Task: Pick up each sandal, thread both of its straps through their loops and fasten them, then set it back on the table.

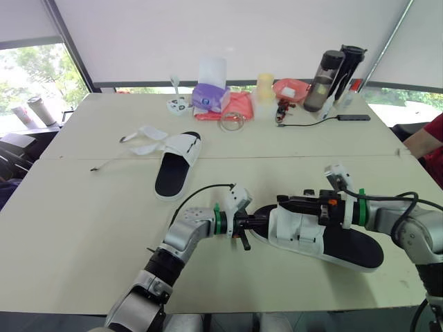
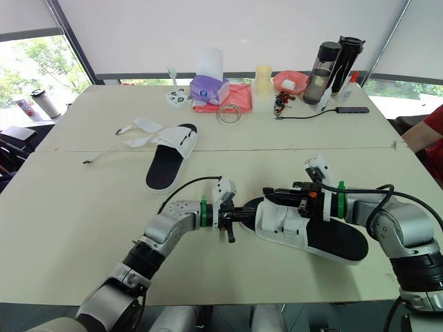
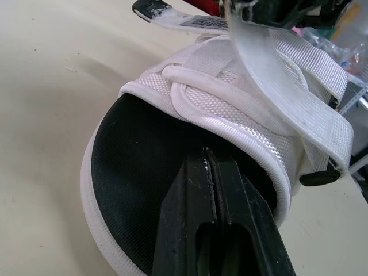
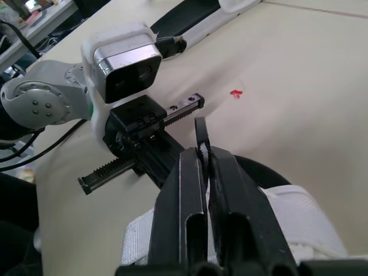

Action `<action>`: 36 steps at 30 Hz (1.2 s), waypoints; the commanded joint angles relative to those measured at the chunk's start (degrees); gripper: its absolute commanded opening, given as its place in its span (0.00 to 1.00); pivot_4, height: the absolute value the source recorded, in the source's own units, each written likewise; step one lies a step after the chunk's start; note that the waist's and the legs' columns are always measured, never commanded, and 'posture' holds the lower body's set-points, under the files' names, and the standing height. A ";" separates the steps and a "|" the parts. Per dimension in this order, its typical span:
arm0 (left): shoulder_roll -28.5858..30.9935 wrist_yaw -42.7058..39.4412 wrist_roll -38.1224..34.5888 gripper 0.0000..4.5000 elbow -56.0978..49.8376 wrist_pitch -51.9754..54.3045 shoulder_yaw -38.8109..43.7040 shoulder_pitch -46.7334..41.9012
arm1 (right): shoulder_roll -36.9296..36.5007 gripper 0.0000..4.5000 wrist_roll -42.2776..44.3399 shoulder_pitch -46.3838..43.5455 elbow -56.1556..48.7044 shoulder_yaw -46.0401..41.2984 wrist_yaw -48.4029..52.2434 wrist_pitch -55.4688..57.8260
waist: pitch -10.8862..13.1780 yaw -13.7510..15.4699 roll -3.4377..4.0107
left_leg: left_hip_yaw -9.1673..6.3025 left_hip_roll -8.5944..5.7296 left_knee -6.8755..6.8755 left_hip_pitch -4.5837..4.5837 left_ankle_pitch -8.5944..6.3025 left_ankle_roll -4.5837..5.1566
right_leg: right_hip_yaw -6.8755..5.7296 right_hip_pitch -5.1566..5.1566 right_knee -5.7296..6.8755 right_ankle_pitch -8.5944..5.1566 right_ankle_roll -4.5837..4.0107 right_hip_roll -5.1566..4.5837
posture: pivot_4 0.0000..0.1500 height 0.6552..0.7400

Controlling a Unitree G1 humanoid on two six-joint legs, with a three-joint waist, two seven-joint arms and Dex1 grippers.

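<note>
The near sandal [image 1: 346, 245] lay on the counter [image 1: 83, 228] between the two arms, its long axis running across the robot's front: toe toward the left arm, heel out to the robot's right. The left end effector [image 1: 255, 223] was clenched, its tips pressed on the black footbed at the toe, just under the rim of the white upper; I could not tell whether it pinched anything. The right end effector [image 1: 282, 202] hung over the upper from the heel side, clenched on a white strap [image 3: 270, 75] that rose from the upper's near side up into its fingers. The right arm was thus the one placed for the threading, I judged, with the left only bracing the toe; I could not make out the loop. The second sandal [image 1: 174, 169] lay well apart toward the far left, pointing away from the robot, its straps splayed loose. At the far edge a pink dish [image 1: 291, 88] held something white and a purple box [image 1: 210, 97] showed a tissue; what the two bottles [image 1: 324, 76] held I could not see.
</note>
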 commanded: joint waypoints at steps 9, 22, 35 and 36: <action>1.04 1.84 2.36 0.00 2.27 0.95 0.05 0.59 | 1.15 0.00 10.05 2.05 -10.71 -12.47 -3.11 5.59 | 0.00 -0.04 0.00 | 0.00 0.00 0.01 0.00 0.00 0.00 | 0.02 -0.02 0.03 0.02 0.02 0.00 | 1.00 1.00; 0.60 1.54 2.54 0.00 4.33 0.18 0.01 -0.76 | 3.52 0.00 8.61 0.35 -5.28 -15.34 -10.61 5.08 | 0.00 -0.02 0.00 | 0.00 -0.01 0.02 0.00 0.00 0.00 | 0.02 -0.01 0.03 0.02 0.01 -0.01 | 1.00 1.00; 0.43 1.90 2.11 0.00 4.58 0.00 0.44 -0.87 | 3.21 0.00 0.25 -1.61 -1.16 -10.30 -7.85 1.86 | 0.00 -0.23 0.01 | 0.02 0.00 0.01 0.00 0.02 0.00 | 0.04 -0.10 0.13 0.06 0.10 0.02 | 1.00 1.00; 0.36 1.99 2.06 0.00 4.60 0.01 0.49 -0.84 | 3.32 0.00 0.23 -1.79 -1.42 -10.10 -7.48 1.94 | 0.00 -0.22 0.01 | 0.02 0.00 0.01 0.00 0.02 0.00 | 0.04 -0.10 0.13 0.07 0.10 0.02 | 1.00 1.00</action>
